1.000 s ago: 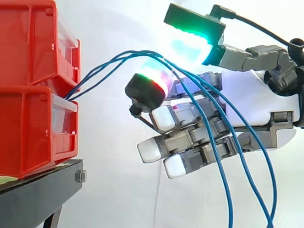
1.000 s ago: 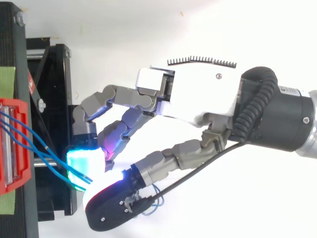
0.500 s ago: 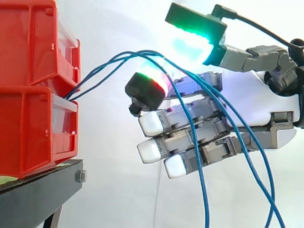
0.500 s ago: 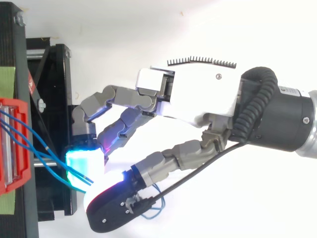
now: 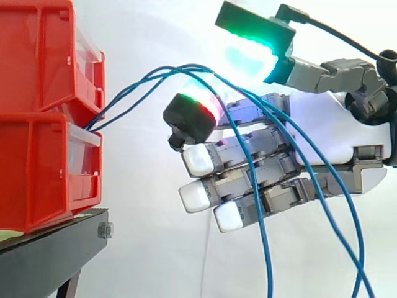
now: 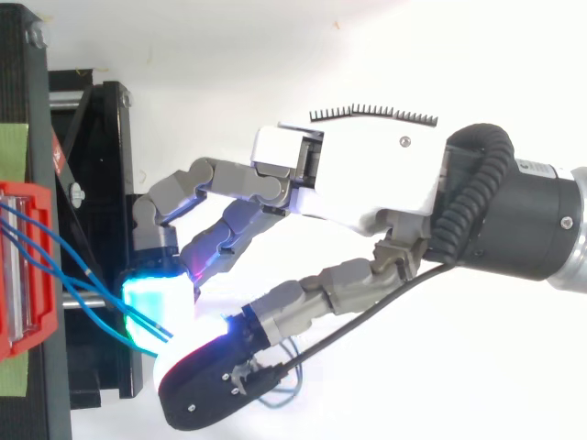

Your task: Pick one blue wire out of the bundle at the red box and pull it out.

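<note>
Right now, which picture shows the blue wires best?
The side view: the blue wires arch from the red box across the hand and hang down. The top view gives short pieces beside the box.

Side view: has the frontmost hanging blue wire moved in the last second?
Yes. The frontmost blue wire has swung left, toward the red bins, and its lower part now hangs nearer them than before.

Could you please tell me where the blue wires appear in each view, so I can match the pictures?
Side view: the blue wires arch from the red bins at left, over and down across the robot hand to the bottom edge.
Top view: the blue wires run from the left edge rightward to the robot hand.
Shared landmark: the red bins.
</note>
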Controlling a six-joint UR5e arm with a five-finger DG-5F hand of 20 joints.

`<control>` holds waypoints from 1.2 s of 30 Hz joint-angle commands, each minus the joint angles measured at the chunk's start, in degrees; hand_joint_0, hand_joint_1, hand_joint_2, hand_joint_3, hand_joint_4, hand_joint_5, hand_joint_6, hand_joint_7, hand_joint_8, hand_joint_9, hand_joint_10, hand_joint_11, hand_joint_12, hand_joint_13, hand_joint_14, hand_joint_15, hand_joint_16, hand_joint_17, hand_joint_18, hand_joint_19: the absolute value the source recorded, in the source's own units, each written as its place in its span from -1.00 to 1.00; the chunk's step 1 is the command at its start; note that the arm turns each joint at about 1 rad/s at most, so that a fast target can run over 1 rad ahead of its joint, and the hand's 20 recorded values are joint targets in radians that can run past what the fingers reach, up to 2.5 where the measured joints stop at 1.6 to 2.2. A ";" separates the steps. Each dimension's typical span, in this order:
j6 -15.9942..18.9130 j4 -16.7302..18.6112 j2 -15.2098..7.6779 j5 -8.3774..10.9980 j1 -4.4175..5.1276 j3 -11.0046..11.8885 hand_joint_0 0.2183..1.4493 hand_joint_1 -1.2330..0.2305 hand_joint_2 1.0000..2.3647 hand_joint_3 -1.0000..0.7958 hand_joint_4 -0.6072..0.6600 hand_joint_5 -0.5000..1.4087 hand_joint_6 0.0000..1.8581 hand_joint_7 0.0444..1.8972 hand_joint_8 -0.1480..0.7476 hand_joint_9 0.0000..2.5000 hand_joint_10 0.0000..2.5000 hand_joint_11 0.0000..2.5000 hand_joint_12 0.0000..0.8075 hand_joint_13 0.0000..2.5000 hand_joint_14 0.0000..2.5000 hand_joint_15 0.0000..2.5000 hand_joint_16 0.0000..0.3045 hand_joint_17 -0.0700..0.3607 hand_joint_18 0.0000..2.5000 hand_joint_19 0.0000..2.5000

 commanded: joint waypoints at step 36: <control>0.00 0.00 0.00 -0.09 0.00 -0.02 -0.44 -0.17 -0.99 0.02 -0.05 -0.61 -0.07 0.06 0.00 -0.27 -1.00 -0.82 0.09 -0.40 -0.99 -0.74 -0.55 0.05 -0.46 -0.65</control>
